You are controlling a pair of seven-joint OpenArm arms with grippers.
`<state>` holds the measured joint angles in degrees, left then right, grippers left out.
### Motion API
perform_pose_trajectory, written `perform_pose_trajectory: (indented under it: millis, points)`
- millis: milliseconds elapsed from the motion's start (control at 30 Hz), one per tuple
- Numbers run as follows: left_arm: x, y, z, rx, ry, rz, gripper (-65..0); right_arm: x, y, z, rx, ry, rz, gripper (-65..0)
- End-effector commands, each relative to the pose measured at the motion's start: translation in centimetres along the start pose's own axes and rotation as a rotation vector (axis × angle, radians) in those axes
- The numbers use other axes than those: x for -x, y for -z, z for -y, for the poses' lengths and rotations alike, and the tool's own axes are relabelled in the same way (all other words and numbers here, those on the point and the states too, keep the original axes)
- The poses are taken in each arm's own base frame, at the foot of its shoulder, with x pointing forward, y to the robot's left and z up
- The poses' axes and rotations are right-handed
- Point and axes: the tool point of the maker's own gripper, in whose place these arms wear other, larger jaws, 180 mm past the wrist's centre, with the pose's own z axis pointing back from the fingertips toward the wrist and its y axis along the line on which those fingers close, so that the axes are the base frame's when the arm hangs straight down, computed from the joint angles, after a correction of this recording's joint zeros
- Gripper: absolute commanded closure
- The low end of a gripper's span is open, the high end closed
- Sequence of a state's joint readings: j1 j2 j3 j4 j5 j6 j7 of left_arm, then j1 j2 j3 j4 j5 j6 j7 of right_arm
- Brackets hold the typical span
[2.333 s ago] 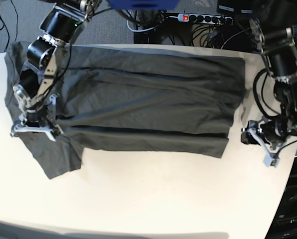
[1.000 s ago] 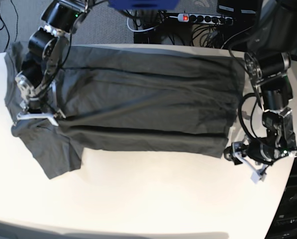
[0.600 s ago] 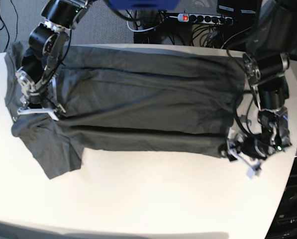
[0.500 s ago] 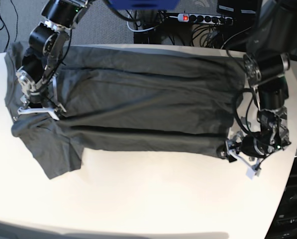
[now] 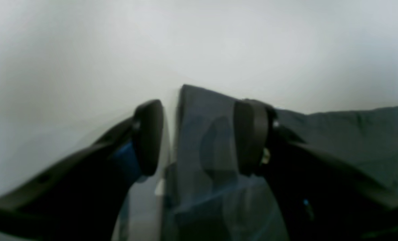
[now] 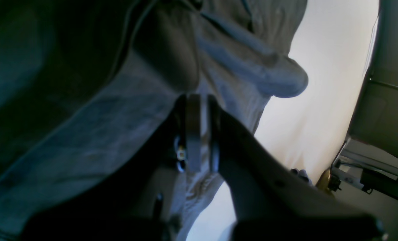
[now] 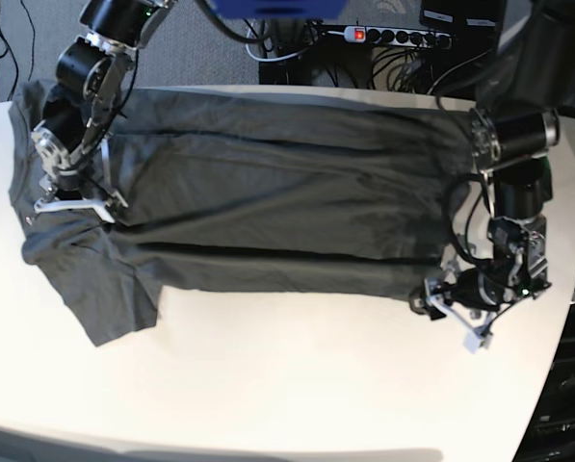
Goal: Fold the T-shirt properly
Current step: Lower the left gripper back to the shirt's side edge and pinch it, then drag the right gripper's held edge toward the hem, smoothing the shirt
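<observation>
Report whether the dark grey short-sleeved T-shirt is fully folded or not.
Not fully folded: the dark grey fabric T-shirt lies wide across the white table, with one flap sticking out toward the front.

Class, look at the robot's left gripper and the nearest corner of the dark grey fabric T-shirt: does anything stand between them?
Nothing visible stands in the way. In the left wrist view, the black left gripper has its jaws apart, with the corner of the dark grey fabric T-shirt showing between them.
</observation>
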<state>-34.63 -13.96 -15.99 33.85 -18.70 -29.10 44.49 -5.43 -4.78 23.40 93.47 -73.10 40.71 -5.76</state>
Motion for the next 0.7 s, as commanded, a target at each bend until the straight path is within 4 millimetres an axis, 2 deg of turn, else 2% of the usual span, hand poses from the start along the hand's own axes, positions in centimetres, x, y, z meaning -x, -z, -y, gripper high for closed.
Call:
perform_pose_trajectory:
  millis: [0, 100, 200, 667]
  points:
    - [-1.6, -0.3, 0.5, 0.000, 0.012, 0.020, -33.6, -0.3, -0.2, 1.4, 0.040, 0.001, 0.011, -2.2]
    - [-1.5, -0.2, -0.2, -0.044, -0.039, 0.019, -33.6, -0.3, -0.2, 1.3, 0.039, 0.000, 0.010, -2.2]
    - [-1.3, 0.4, 0.5, -0.042, -0.058, 0.016, -33.6, -0.3, -0.2, 1.3, 0.039, 0.000, 0.010, -2.2]
    - [-0.7, 1.0, 1.5, -0.025, -0.062, 0.001, -33.6, -0.4, -0.2, 1.3, 0.040, 0.001, 0.015, -2.2]
